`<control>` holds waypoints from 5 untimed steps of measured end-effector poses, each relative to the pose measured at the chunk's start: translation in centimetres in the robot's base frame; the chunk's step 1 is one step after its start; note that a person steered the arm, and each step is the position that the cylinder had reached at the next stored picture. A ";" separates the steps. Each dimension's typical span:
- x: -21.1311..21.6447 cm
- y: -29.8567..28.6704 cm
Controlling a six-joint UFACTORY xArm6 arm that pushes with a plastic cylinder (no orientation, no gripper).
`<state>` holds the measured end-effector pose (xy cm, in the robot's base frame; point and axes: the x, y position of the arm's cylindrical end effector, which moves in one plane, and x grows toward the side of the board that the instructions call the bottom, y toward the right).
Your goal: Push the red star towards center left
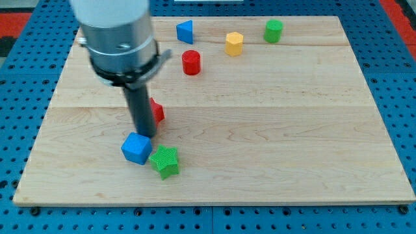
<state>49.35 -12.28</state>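
The red star [156, 112] lies left of the board's centre, mostly hidden behind my dark rod; only its right part shows. My tip [144, 134] rests on the board just at the star's lower left side, touching or nearly touching it. A blue cube [136, 148] sits directly below my tip. A green star [165, 161] lies next to the blue cube, on its lower right.
Near the view's top lie a blue triangular block [185, 30], a red cylinder [191, 62], a yellow hexagonal block [234, 43] and a green cylinder [273, 30]. The wooden board [273, 143] rests on a blue pegboard surface. The arm's grey body covers the top left.
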 end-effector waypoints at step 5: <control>-8.3 4.8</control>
